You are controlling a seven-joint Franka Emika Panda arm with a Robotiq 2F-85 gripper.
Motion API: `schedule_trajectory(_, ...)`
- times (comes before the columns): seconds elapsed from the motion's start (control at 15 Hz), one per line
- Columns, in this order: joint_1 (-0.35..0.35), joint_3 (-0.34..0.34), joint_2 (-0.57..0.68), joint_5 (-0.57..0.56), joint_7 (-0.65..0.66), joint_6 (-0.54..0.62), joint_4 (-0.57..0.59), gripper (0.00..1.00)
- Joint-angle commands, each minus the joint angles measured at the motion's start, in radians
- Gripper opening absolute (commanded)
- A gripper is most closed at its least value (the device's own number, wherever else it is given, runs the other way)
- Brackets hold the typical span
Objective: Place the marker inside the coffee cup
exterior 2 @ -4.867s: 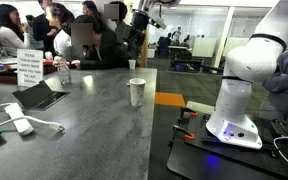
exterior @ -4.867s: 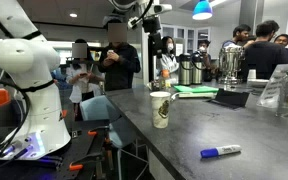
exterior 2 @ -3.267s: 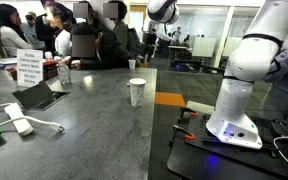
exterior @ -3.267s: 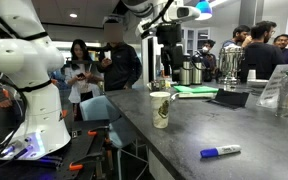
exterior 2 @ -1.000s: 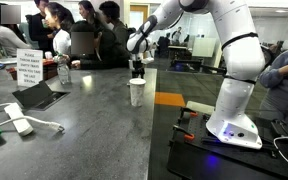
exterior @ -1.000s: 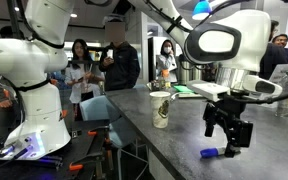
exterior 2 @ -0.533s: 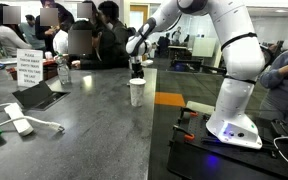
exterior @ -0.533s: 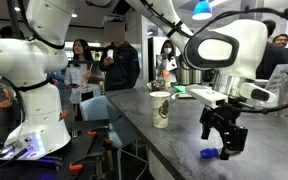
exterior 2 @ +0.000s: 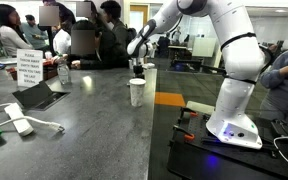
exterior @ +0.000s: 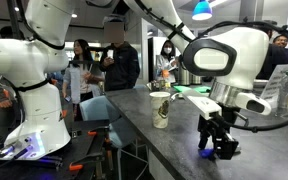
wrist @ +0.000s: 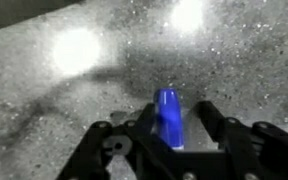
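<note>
Hanging low over the grey counter (exterior: 274,140), bare surface spreading all around. Straddling the marker (wrist: 167,112) with the gripper (exterior: 217,150), jaws parted, blue end lying on the counter between them. Standing apart near the counter's edge, the coffee cup (exterior: 160,109), inside hidden.

We see the marker (wrist: 168,118) showing glossy blue, the gripper (wrist: 176,128) black, the counter (wrist: 64,100) dark grey with pale speckles, the coffee cup (exterior: 161,109) off-white with a dark green print, the robot arm (exterior: 239,50) white.
</note>
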Motion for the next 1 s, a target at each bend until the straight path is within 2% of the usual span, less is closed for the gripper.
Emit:
schedule_trajectory(0.0, -0.034, 0.02, -0.01, 0.054, -0.049, 0.001, -0.019, 0.26)
schedule_trajectory(0.2, -0.014, 0.011, -0.014, 0.023, -0.054, 0.025, -0.017, 0.03)
schedule_trajectory(0.33, 0.017, -0.007, -0.018, -0.039, -0.031, 0.035, -0.009, 0.07)
schedule_trajectory(0.6, 0.08, -0.035, -0.023, -0.194, 0.012, 0.044, 0.032, 0.06)
schedule_trajectory(0.8, 0.111, -0.052, -0.045, -0.306, 0.006, -0.029, 0.076, 0.06)
schedule_trajectory(0.93, 0.125, -0.057, -0.075, -0.371, -0.004, -0.038, 0.069, 0.06)
